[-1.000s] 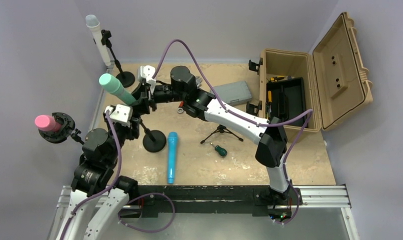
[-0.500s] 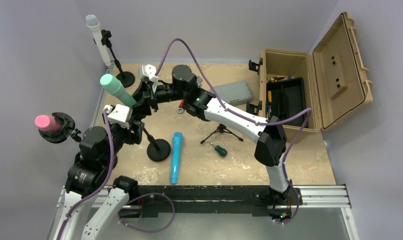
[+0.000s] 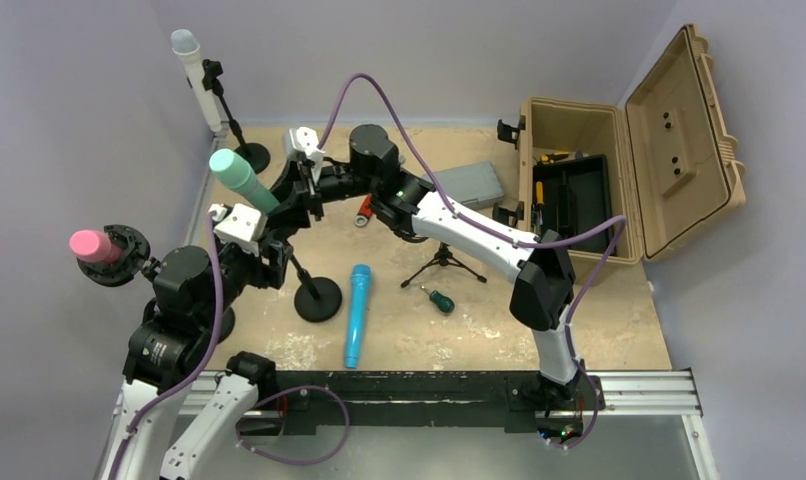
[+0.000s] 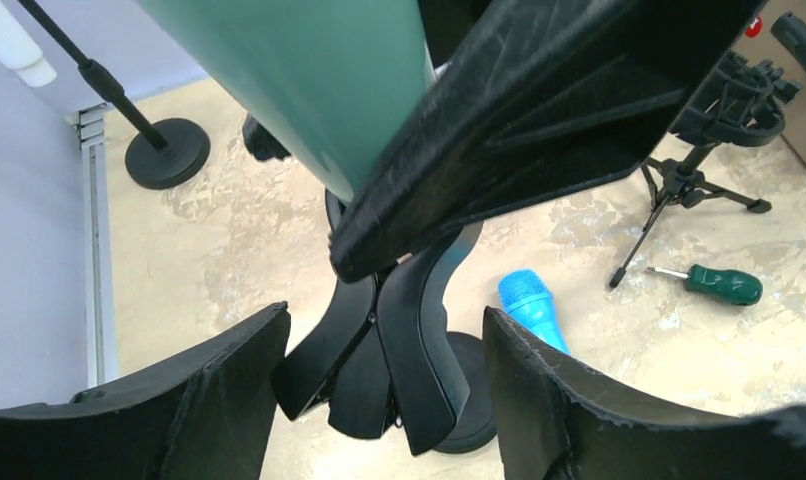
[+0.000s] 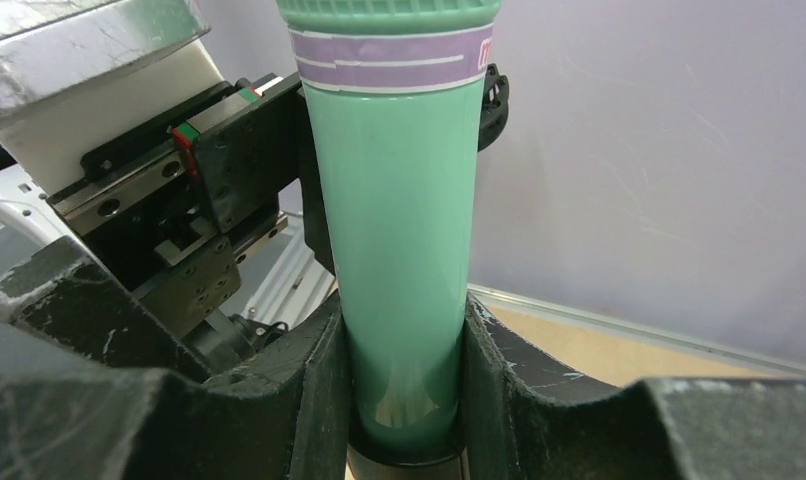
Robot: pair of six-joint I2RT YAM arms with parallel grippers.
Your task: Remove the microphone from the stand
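Observation:
A mint-green microphone (image 3: pixel 241 180) stands tilted in the black clip of a round-based stand (image 3: pixel 317 298). My right gripper (image 3: pixel 284 203) is shut on the microphone's lower body; in the right wrist view the fingers (image 5: pixel 314 400) press both its sides (image 5: pixel 399 250) just above the clip's ring. My left gripper (image 3: pixel 272 255) is open, one finger (image 4: pixel 229 390) on each side of the stand's clip (image 4: pixel 399 370), with a gap showing on the right side. The microphone's body (image 4: pixel 299 80) fills the top of the left wrist view.
A blue microphone (image 3: pixel 357 315) lies by the stand base, with a green screwdriver (image 3: pixel 439 299) and a small tripod (image 3: pixel 442 262) to its right. A white microphone on a stand (image 3: pixel 194 75) is back left, a pink one (image 3: pixel 94 245) far left. An open tan toolbox (image 3: pixel 579 190) and a grey case (image 3: pixel 466 185) sit at the right.
The green microphone and my right gripper have moved slightly right. The stand base slid nearer and to the right. My left arm drew back toward its base.

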